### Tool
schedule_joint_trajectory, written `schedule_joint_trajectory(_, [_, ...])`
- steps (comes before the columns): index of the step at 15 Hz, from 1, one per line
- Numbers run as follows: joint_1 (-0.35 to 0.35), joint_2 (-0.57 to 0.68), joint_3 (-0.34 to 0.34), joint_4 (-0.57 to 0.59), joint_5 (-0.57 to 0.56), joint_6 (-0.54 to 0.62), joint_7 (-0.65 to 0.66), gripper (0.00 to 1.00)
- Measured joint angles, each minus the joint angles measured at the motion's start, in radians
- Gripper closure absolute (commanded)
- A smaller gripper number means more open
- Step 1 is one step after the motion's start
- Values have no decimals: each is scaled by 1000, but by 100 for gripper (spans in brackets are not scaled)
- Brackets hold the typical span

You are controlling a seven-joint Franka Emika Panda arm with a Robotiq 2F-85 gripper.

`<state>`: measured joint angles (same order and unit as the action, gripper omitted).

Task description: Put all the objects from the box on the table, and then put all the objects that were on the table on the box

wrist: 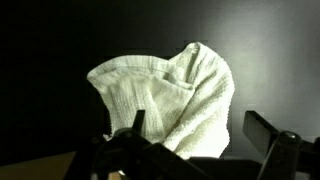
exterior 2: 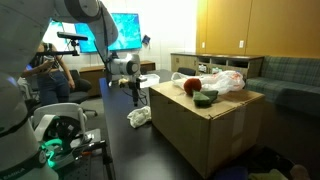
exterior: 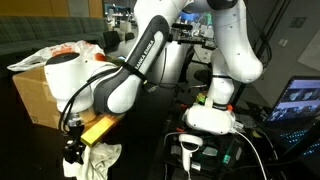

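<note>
- Table (exterior 2: 125, 150): dark, flat, in an office room.
- Box (exterior 2: 205, 125): brown cardboard, small items on top.
- White cloth (wrist: 170, 100): crumpled on table, near box.
- Gripper (wrist: 200, 128): jaws apart, empty, over cloth.

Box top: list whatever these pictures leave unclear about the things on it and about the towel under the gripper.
1. On the box, the red and dark items are too small to name in an exterior view; the white bag covers part.
2. The box in an exterior view: partly hidden behind the arm.
3. The towel, wrist view: lower edge hidden by the open gripper; anything under it is unseen.
</note>
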<state>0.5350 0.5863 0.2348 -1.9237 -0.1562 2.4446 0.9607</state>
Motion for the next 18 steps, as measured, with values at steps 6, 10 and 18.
schedule_joint_trajectory(6, [9, 98, -44, 130, 0, -42, -33, 0])
schedule_joint_trajectory(10, [16, 142, -61, 183, 0, -49, -42, 0])
schedule_joint_trajectory(18, [14, 225, -71, 229, 8, -45, -75, 0])
